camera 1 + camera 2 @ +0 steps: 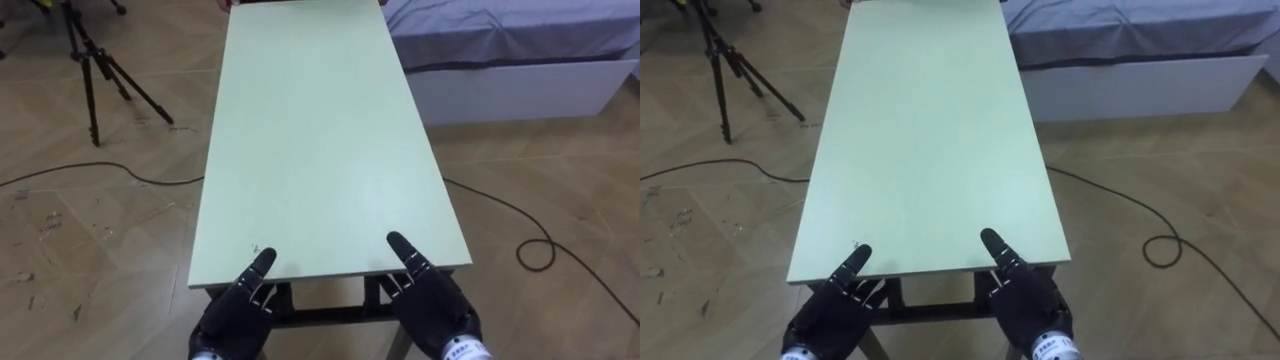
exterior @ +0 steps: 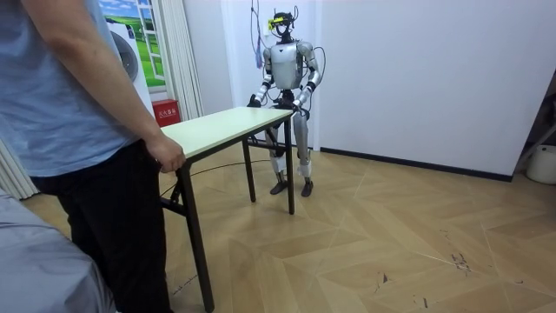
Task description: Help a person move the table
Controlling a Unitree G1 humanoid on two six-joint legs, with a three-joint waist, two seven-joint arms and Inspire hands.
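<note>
While the table (image 1: 320,140) is held at its far end by a person (image 2: 78,130), the left hand (image 1: 235,320) and right hand (image 1: 435,305) are set at its near edge; their grip cannot be told.

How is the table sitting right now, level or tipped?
Level, upright: the table runs even between the person's hand and the robot's end in the room view. Whether its legs clear the floor, cannot tell.

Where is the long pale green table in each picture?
Left eye view: the pale green rectangular table runs up the middle.
Right eye view: the table, slightly left of centre.
Room view: the table, between person and robot.
Shared landmark: grey-covered bed near the person's end.
</note>
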